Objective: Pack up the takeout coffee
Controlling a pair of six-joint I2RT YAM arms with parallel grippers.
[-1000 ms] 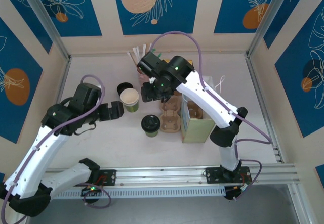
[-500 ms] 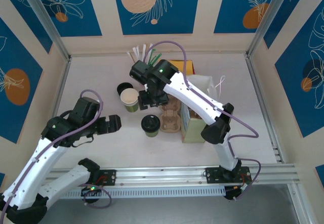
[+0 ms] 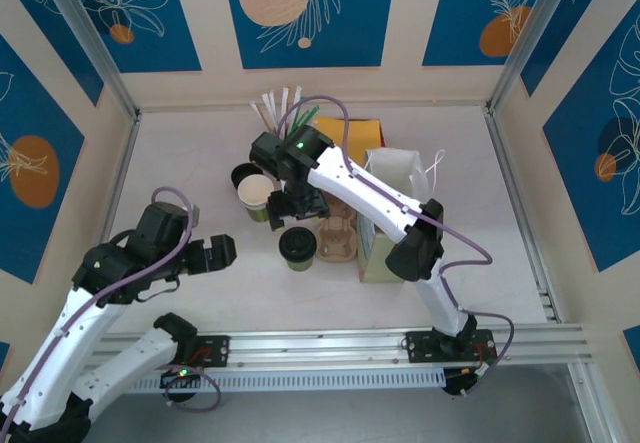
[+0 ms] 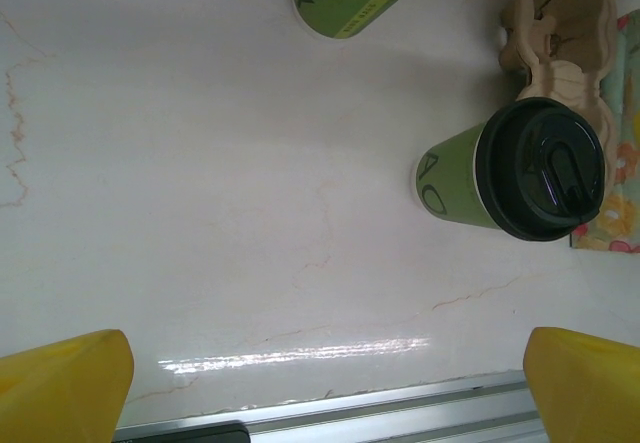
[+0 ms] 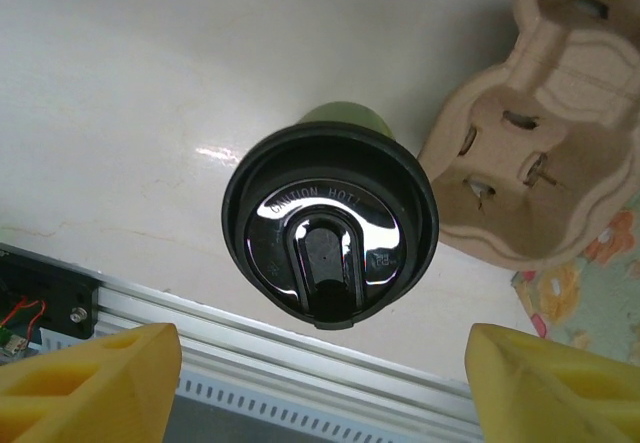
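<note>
Swinging in from above the carrier over the past second, the right end effector [image 3: 292, 206] now hangs over the takeout coffee [image 3: 298, 247], a small olive-green paper cup with a round black plastic lid. The left end effector [image 3: 214, 254] has drawn back toward the near-left corner of the pale surface [image 3: 180, 163]. From the top camera, the coffee stands upright near the middle of the surface, just left of the moulded brown cardboard cup carrier [image 3: 337, 238]. A lidless green paper cup [image 3: 257, 195] sits behind it.

Left wrist camera: yellow fingers [image 4: 60, 378] spread wide and empty, the coffee well ahead beside the carrier. Dark lettering on the cup's side is too cut off to read.

Right wrist camera: fingers [image 5: 90, 383] spread wide, holding nothing, the lid just ahead, embossed "CAUTION HOT!". Good practice here would be to centre the cup between the fingers, descend below the lid rim, and close gently on the paper wall. The cup should stay upright on its way to a carrier pocket.
</note>
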